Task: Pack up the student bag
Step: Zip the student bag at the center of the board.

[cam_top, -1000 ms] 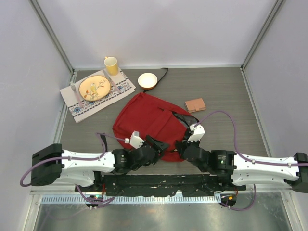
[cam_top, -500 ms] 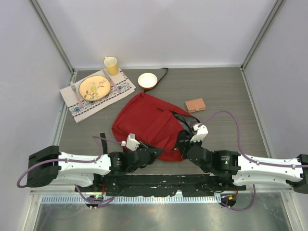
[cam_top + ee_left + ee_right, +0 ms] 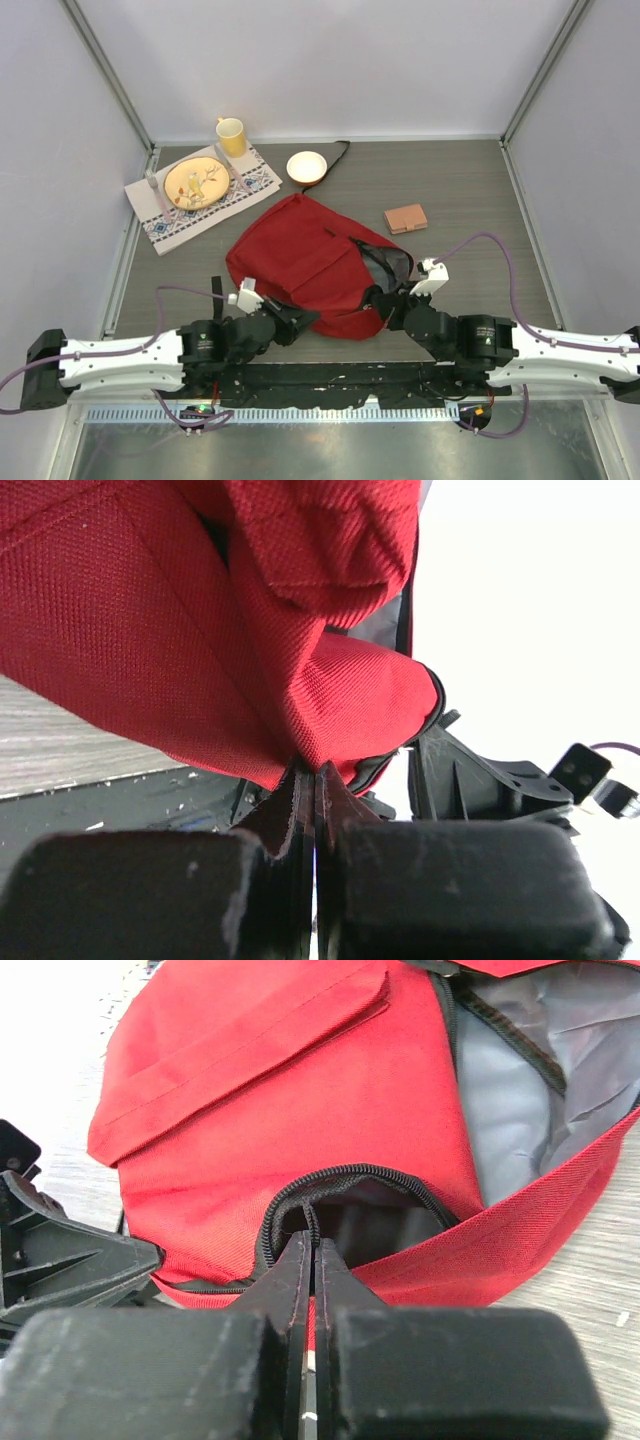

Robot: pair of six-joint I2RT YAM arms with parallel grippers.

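1. Red fabric student bag point(image 3: 300, 262) lies at the centre of the table point(image 3: 480, 190), its near edge between both arms.
2. Reaching low, the left gripper point(image 3: 312, 778) is pinched tight on the bag's bottom corner.
3. Equally low, the right gripper point(image 3: 310, 1250) is clamped on a pocket's zipper rim.
4. Pocket interior is dark; contents cannot be told.

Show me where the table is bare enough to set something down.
Bare table lies right of the brown wallet up to the right wall, and between the placemat and the left arm. Crowded: the far-left corner with plate, mug, bowl, and near centre, where the left gripper and right gripper pinch the student bag.
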